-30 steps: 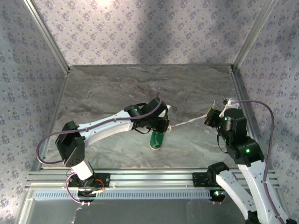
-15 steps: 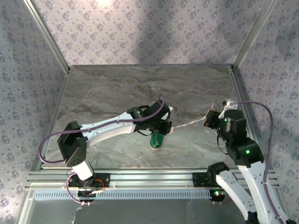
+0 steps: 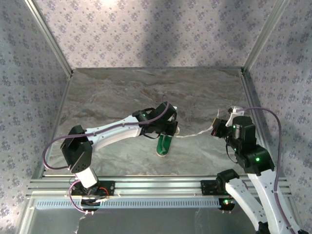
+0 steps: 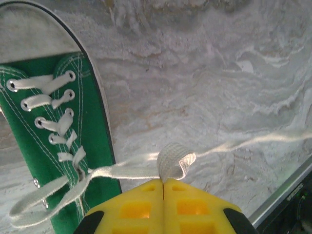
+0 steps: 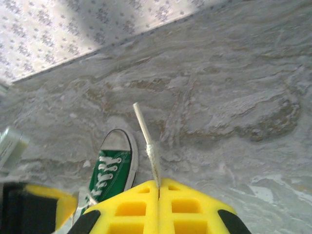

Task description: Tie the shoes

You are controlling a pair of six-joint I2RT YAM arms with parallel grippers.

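The green shoe (image 3: 164,145) lies on the marble table, its white toe cap pointing away from the arm bases; its laced front (image 4: 53,122) fills the left of the left wrist view. My left gripper (image 3: 171,127) hovers just right of the shoe's tongue, shut (image 4: 163,181) on a small loop of white lace (image 4: 174,162). From that loop one strand of lace (image 3: 195,132) runs right to my right gripper (image 3: 217,126). The right gripper (image 5: 159,183) is shut on the lace end, whose stiff tip (image 5: 142,123) sticks out beyond the fingers. The shoe (image 5: 114,168) lies beyond and left of it.
Patterned walls with metal corner posts (image 3: 253,44) close in the table on three sides. A metal rail (image 3: 146,185) runs along the near edge. Bare marble (image 3: 146,92) stretches behind the shoe.
The lace between the grippers was stretched tight and now sags a little. The right gripper has shifted slightly toward the shoe and the near edge; the left one has barely moved.
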